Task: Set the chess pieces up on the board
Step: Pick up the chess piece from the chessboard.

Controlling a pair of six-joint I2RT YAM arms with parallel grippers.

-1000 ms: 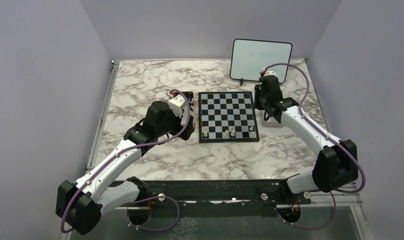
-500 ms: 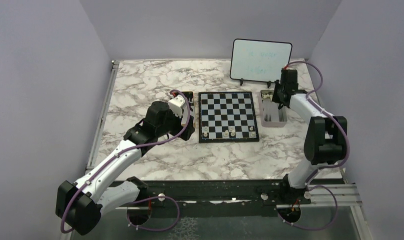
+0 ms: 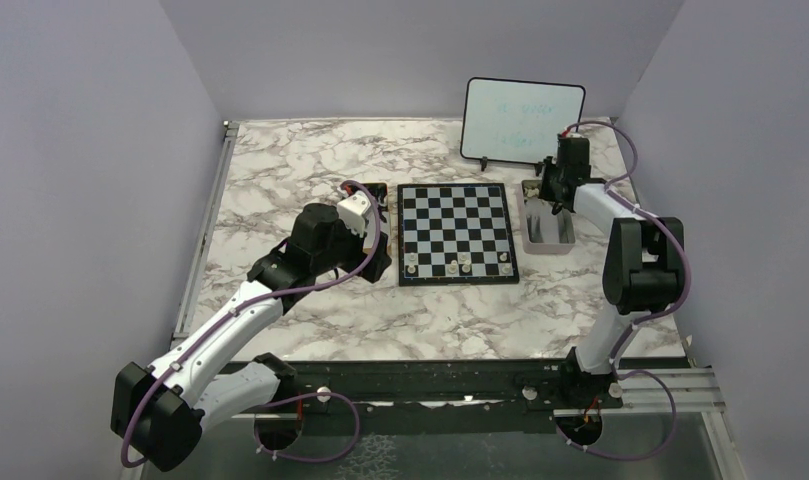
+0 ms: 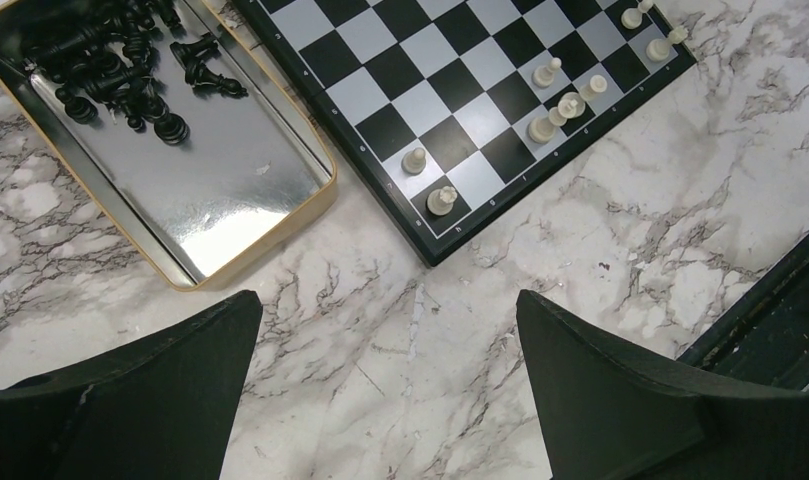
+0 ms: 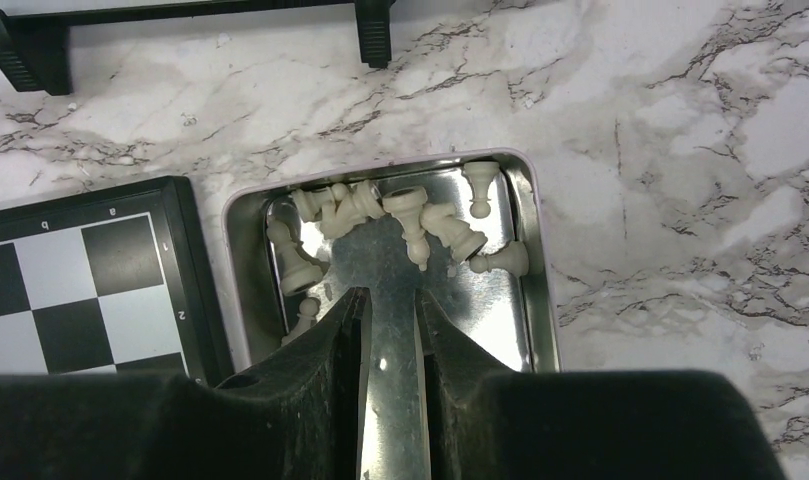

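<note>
Board (image 3: 454,232) sits mid-tabletop. A few white chess pieces (image 4: 441,200) stand along its near edge, and more lie heaped at the far end of the metal tray (image 5: 543,290) off its right edge. Right gripper (image 5: 392,320) hangs over that tray, jaws a narrow slit apart, nothing between. Left gripper (image 4: 385,390) is spread wide and empty, by the board's near-left corner.

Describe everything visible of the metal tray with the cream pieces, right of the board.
The shallow rectangular metal tray, with rounded corners and a pale rim, lies flat on the marble table beside the right edge of the black-and-white chessboard. Cream chess pieces lie toppled, mostly at its far end. The right claw hangs over it, narrowly open and empty.
</note>
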